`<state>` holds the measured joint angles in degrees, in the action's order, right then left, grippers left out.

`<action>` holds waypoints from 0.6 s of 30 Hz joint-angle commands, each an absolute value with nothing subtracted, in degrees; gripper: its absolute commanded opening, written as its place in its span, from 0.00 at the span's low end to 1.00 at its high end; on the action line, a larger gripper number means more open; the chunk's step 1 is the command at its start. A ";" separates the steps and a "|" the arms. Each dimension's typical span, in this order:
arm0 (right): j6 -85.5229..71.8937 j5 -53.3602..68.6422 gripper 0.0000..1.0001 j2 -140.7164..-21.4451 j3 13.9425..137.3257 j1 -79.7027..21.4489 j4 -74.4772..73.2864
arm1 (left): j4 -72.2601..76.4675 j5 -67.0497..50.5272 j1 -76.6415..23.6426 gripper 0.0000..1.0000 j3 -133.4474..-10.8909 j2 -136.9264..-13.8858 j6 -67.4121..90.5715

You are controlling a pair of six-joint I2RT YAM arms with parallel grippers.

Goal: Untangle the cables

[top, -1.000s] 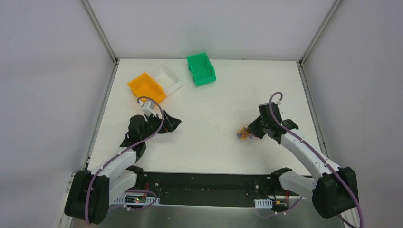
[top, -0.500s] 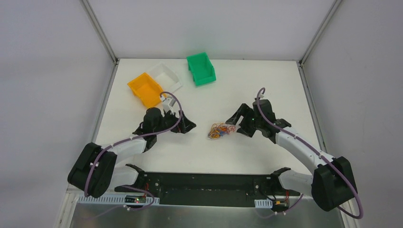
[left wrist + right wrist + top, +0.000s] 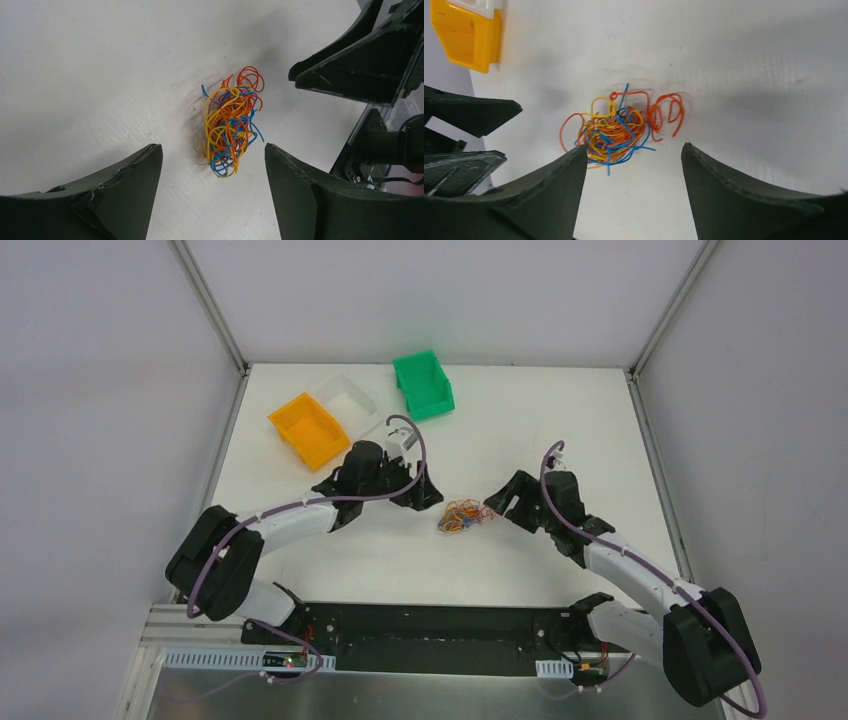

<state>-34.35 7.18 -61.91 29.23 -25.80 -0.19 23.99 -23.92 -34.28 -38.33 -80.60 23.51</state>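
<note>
- Swinging in from the left of the tangle, the left tool now hangs just left of the cables. A second ago it was a little further off to that side. Its jaws are spread wide with nothing between them but bare worktop, and its wrist view frames the tangle squarely in the gap.
- The orange bin sits up and well left of the tangle, unmoved across all three moments.
- The cables lie loose on the worktop as one knotted clump of orange, blue and yellow strands, touched by neither tool. A second ago the clump was further right, close against the right tool. It has since been carried inward and set down, and has not shifted in the last half second.
- The right tool sits just right of the tangle, jaws also gaping and empty. It has turned to face the clump.
- My read is that the repositioning is done and no strand is separated yet. With a tool on each side, the likely next step is each pinching a different strand and pulling apart, though the strands are thin and packed tight.
</note>
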 commanded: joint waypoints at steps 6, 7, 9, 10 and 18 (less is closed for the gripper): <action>-28.61 1.44 0.72 -55.09 15.36 -25.84 25.54 | 34.22 -17.01 -38.67 0.71 -37.62 -86.71 26.18; -29.12 0.99 0.72 -54.67 14.87 -25.82 25.85 | 34.94 -16.52 -38.76 0.71 -36.39 -86.15 27.13; -31.14 0.31 0.72 -54.00 13.87 -25.84 26.50 | 36.38 -15.08 -39.15 0.71 -35.16 -85.52 29.00; -32.28 0.35 0.71 -54.00 13.48 -25.86 27.26 | 37.10 -15.00 -39.26 0.71 -34.83 -85.37 30.09; -38.42 -1.17 0.70 -55.94 13.12 -27.37 28.42 | 37.91 -14.06 -39.90 0.71 -34.38 -84.01 26.48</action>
